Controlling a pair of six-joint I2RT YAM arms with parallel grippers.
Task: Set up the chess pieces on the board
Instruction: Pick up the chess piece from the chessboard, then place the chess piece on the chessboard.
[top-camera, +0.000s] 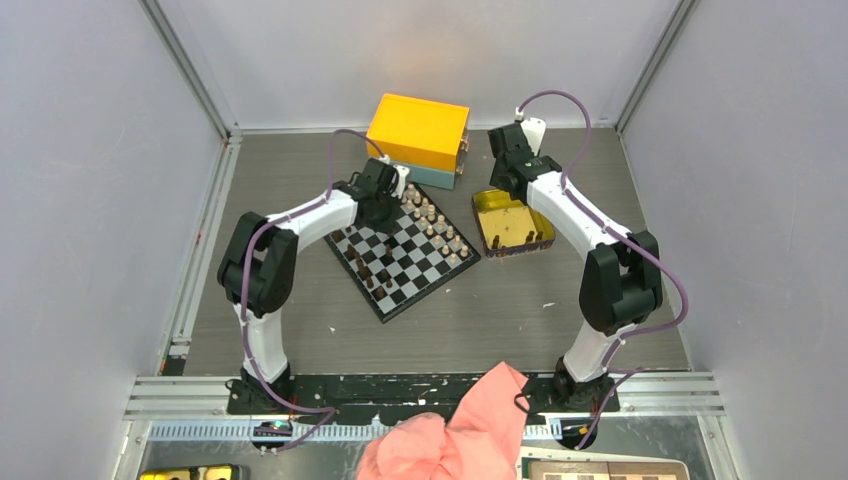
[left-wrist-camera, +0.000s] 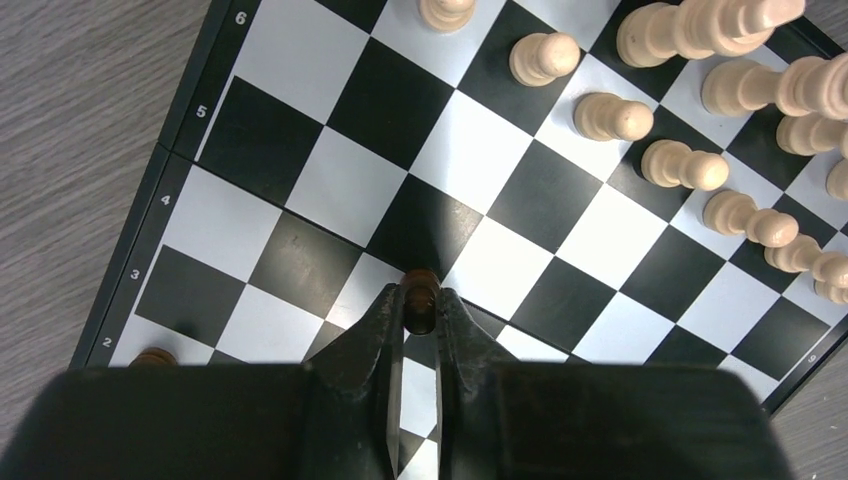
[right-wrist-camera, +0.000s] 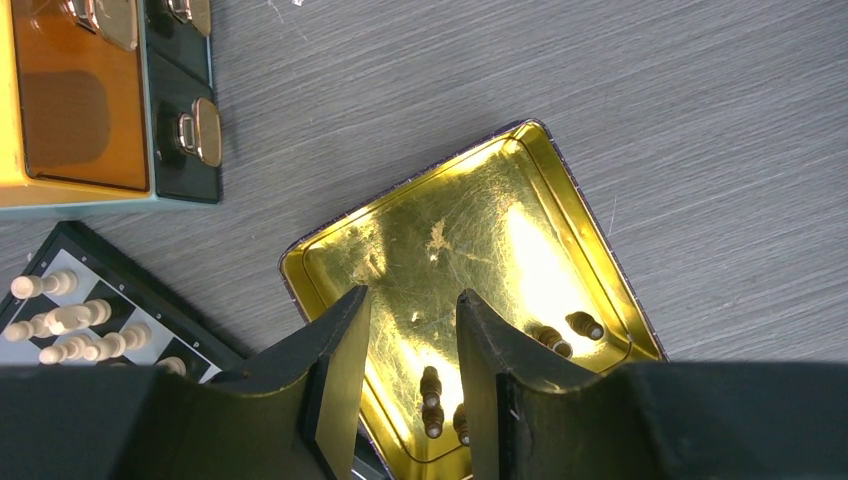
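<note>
The black-and-white chessboard (top-camera: 412, 262) lies tilted mid-table. Light tan pieces (top-camera: 437, 226) line its far right edge, and several dark brown pieces (top-camera: 368, 272) stand near its left edge. My left gripper (top-camera: 385, 207) hovers over the board's far left part, shut on a dark brown pawn (left-wrist-camera: 420, 297) held at the fingertips above the board (left-wrist-camera: 300, 190). Tan pieces (left-wrist-camera: 684, 166) show at the upper right there. My right gripper (right-wrist-camera: 412, 305) is open and empty above the gold tin (right-wrist-camera: 600, 270), where several dark brown pieces (right-wrist-camera: 430, 398) lie.
A yellow box (top-camera: 419, 133) with metal latches stands just behind the board, also showing in the right wrist view (right-wrist-camera: 90, 100). The gold tin (top-camera: 535, 232) sits right of the board. Pink cloth (top-camera: 470, 430) lies at the near edge, beyond the arm bases.
</note>
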